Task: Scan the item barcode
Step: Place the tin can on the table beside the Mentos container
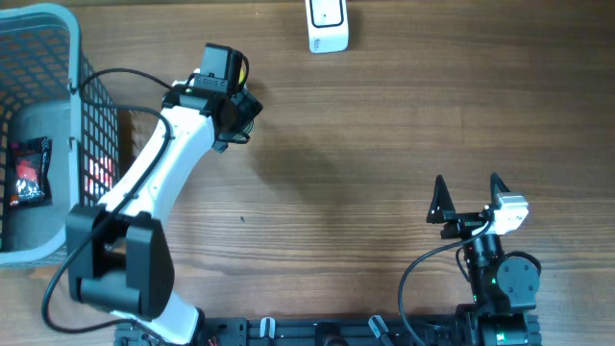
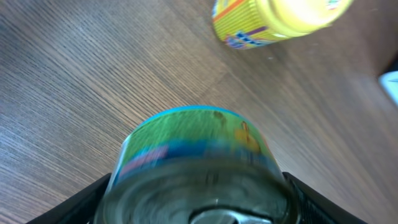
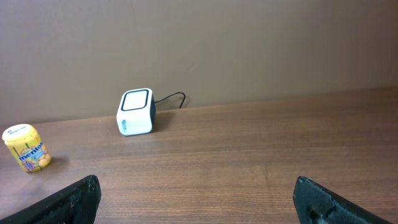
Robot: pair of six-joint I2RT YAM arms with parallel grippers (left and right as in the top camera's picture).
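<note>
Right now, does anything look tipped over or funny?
Nothing stands out. The yellow tub and white scanner stand upright on the table, and the can is gripped in the left end effector.

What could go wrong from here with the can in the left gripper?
1. The left gripper holds the round can by its curved sides. It might slip or turn, leaving the barcode facing away from the scanner.
2. The yellow bottle stands just ahead of the can, so a swing toward the scanner could knock it over.
</note>
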